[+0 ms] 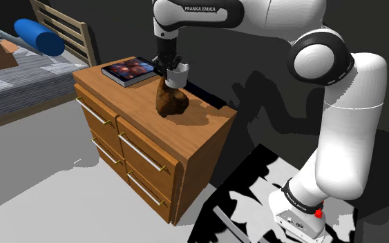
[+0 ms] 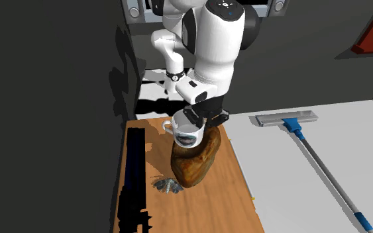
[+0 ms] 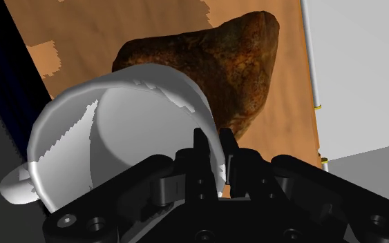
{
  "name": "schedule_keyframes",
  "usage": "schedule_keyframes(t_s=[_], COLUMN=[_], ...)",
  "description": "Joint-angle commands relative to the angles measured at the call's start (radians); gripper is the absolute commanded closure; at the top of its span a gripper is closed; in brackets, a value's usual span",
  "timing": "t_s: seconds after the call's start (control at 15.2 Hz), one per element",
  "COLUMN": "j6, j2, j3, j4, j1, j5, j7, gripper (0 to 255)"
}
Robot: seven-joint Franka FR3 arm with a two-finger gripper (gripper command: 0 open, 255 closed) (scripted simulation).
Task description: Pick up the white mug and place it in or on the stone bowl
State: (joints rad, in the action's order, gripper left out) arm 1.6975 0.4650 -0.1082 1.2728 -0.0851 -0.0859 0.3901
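The black gripper (image 1: pixel 166 63) is closed on the white mug (image 1: pixel 177 74). In the wrist view its fingers (image 3: pixel 201 141) pinch one side of the rim, one inside the wall and one outside, so the mug hangs from that edge rather than from its handle. The mug is in the air over the wooden dresser (image 1: pixel 206 128), straight above the brown, rough, rock-like bowl (image 1: pixel 171 100).

What matters for the next move is the vertical line from mug to bowl. In the shoulder view the mug's base sits at the bowl's top edge; whether the two touch cannot be told. In the second exterior view the mug covers the end of the bowl nearer the arm, and the bowl's long axis runs away from the arm along the dresser top. The mug therefore looks a little off-centre (towards the arm's end). As a judgement, the carry is nearly done: what remains is a short descent, perhaps with a small shift along that axis, then letting go.

A book with a dark pictured cover (image 1: pixel 130 70) lies well apart, near the dresser's far corner.
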Motion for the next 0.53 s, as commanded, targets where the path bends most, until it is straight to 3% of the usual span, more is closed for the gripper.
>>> schedule_keyframes(t_s=[0.0, 0.07, 0.4, 0.46], j6=[0.000, 0.000, 0.000, -0.036], j2=[0.000, 0.000, 0.000, 0.005], j3=[0.000, 0.000, 0.000, 0.000], j4=[0.000, 0.000, 0.000, -0.042], j1=[0.000, 0.000, 0.000, -0.002], j5=[0.000, 0.000, 0.000, 0.000], j7=[0.000, 0.000, 0.000, -0.001], gripper=[255, 0, 0, 0])
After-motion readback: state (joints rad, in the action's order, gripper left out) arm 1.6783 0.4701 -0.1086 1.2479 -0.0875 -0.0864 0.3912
